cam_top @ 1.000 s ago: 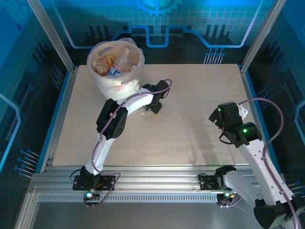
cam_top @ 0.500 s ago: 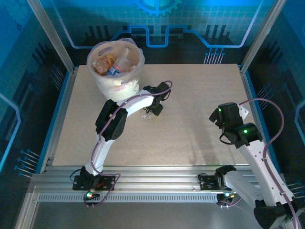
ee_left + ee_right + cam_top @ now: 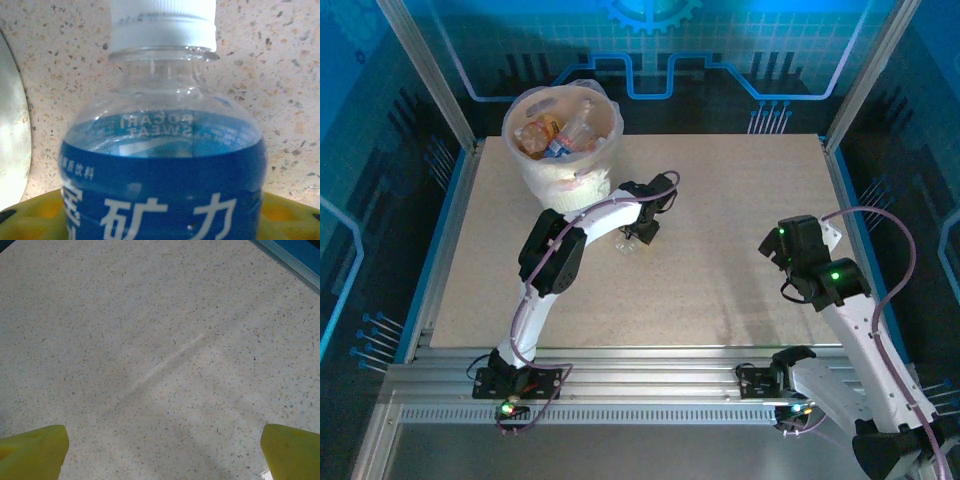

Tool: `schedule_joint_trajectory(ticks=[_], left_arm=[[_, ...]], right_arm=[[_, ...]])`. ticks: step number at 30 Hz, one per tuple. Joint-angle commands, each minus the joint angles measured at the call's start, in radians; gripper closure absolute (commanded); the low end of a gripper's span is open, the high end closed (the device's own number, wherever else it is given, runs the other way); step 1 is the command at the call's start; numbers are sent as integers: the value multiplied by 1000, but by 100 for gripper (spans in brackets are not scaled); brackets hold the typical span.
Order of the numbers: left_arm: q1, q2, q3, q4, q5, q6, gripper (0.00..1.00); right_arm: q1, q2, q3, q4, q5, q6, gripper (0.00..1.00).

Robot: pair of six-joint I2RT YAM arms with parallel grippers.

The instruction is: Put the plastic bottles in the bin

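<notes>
The speckled table (image 3: 750, 190) has the white bin (image 3: 558, 183) at its far left corner, with several bottles (image 3: 560, 130) heaped inside. Just beside the bin, the left gripper (image 3: 635, 236) is down over one bottle (image 3: 165, 170) lying on the table, clear with a blue label and a white cap. I cannot tell whether the fingers clamp it. The right gripper (image 3: 165, 447) hovers over bare table on the right, its fingers (image 3: 32, 447) spread wide apart.

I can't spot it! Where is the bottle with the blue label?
In the top view, the clear plastic bottle with the blue label sits on the speckled table, under the left pincer, just right of the big round white bin.
</notes>
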Motion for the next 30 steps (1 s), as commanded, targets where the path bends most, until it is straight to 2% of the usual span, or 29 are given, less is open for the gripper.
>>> schedule_joint_trajectory(ticks=[1,14,30], left_arm=[[4,-44,-18,-15,20,-6,53],[0,-113,-3,8,77,-4,59],[-28,-448,50,115,284,77,63]], right_arm=[[-16,-5,-5,10,1,16,0],[-18,-3,-3,12,-1,14,0],[-18,-5,-14,18,-3,19,0]])
